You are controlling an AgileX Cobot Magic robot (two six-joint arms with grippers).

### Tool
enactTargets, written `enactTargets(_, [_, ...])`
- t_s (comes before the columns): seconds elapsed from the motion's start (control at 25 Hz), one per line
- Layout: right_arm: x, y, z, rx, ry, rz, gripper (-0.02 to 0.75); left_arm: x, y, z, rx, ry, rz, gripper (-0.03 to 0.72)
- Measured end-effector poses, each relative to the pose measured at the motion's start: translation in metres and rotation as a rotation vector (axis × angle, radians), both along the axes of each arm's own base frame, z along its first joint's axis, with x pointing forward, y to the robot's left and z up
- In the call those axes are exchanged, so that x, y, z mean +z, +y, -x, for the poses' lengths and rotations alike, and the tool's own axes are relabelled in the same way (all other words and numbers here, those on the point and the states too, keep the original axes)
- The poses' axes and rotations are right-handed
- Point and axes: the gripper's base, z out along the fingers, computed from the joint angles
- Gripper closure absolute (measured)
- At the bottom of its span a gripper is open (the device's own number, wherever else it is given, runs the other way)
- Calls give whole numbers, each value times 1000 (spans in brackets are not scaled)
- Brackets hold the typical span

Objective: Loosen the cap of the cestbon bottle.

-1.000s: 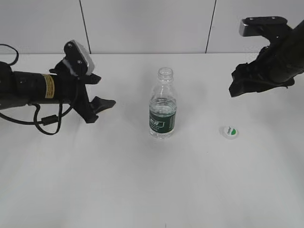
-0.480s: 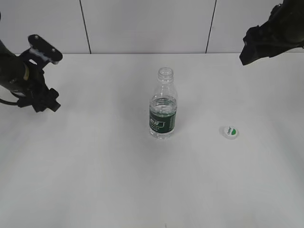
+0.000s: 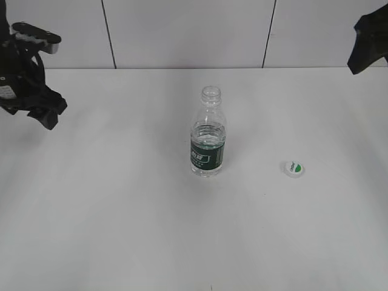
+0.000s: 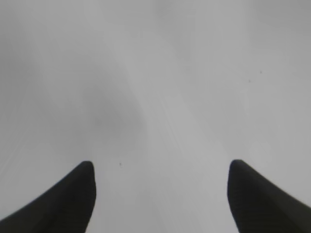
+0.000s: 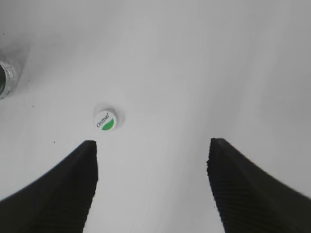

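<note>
in the exterior view the bottle (image 3: 208, 134) stood upright mid-table, neck uncovered, while the cap (image 3: 293, 168) lay flat on the table (image 3: 121, 230), well apart to its right. the left gripper (image 3: 41, 109) hung far left, the right gripper (image 3: 365, 43) far right.

in the left wrist view its fingers (image 4: 63, 204) were spread, empty.

in the right wrist view the fingers (image 5: 252, 189) gaped, holding nothing, above the cap (image 5: 105, 119).

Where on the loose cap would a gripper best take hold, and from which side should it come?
Probably from straight above, closing on the side wall. The cap lies flat on the table, printed top up, apart from the cestbon bottle, so only its low round rim offers opposing faces. The right gripper, open with nothing between its fingers, already looks down on it.
</note>
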Motion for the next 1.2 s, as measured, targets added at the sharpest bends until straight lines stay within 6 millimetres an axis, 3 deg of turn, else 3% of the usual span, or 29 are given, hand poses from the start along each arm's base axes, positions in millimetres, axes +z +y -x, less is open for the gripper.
enactTargets(0.36, [-3,-35,6,-88,111,5,200,26,39,18,175,188,113,179])
enactTargets(0.64, [7,-36,14,-127,92,-10,200,42,41,40,206,243,142,181])
enactTargets(0.84, [18,-37,48,-129,73,-14,200,43,41,74,210,263,156,181])
enactTargets(1.2, [2,-38,140,-125,111,-10,200,66,41,149,203,152,196,181])
